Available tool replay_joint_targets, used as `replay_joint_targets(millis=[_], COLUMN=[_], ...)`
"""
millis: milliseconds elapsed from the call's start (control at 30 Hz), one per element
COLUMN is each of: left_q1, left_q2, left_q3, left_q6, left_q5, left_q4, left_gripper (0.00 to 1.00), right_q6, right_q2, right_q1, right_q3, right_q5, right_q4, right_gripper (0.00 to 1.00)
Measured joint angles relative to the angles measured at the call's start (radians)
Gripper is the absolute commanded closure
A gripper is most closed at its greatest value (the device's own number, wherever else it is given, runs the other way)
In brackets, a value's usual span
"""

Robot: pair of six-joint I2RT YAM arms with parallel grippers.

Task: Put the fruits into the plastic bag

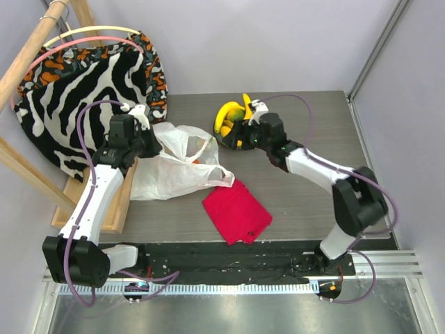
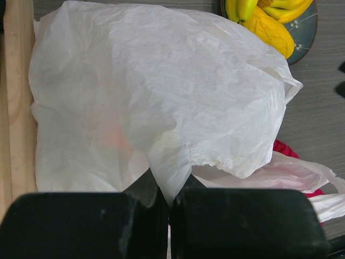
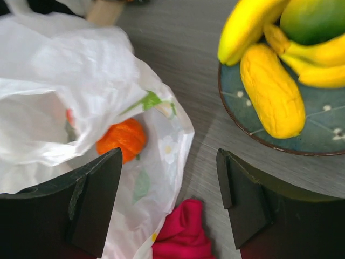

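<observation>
Pinched between the closed fingers of the left claw (image 2: 168,197) is a fold of the plastic bag (image 2: 161,91), which lies slumped near the left edge of the table (image 1: 299,209) with a small orange (image 3: 121,139) inside. Bananas (image 3: 245,29) sit on the plate (image 3: 323,143) by the far edge. So thin a film could slip from that small pinch, and the mouth would sag shut. Right claw (image 3: 170,186) hangs wide open and empty, raised between bag and plate, its arm reaching diagonally from the near right corner.
</observation>
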Motion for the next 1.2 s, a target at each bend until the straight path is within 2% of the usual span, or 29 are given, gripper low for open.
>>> replay_joint_targets(millis=[200,600,733,833,867,933,1200], left_q1=[0.000,0.000,-0.001,-0.002,-0.002,-0.002,-0.002], left_q2=[0.000,0.003,0.003,0.003,0.003,0.003,0.006], left_q3=[0.000,0.000,0.000,0.000,0.000,0.000,0.002], left_q6=[0.000,0.000,0.000,0.000,-0.001,-0.002,-0.044], left_q5=[-0.005,-0.002,-0.001,0.000,0.004,0.012,0.085], left_q4=[-0.003,-0.004,-0.004,-0.003,-0.003,-0.003,0.013], left_gripper=[1.00,1.00,1.00,1.00,1.00,1.00,1.00], right_q6=[-0.005,0.002,0.006,0.006,0.009,0.006,0.004], right_q2=[0.268,0.465,0.505,0.518,0.520,0.520,0.490], right_q1=[0.014,0.072,0.074,0.074,0.074,0.074,0.074], right_q3=[0.167,0.255,0.279,0.293,0.299,0.310,0.406], right_q5=[-0.044,-0.149,-0.172,-0.181,-0.184,-0.192,-0.213], right_q4=[-0.152,-0.197,-0.200,-0.208,-0.212,-0.222,-0.312], right_gripper=[0.24,0.30,0.44,0.65,0.83,0.99,0.99])
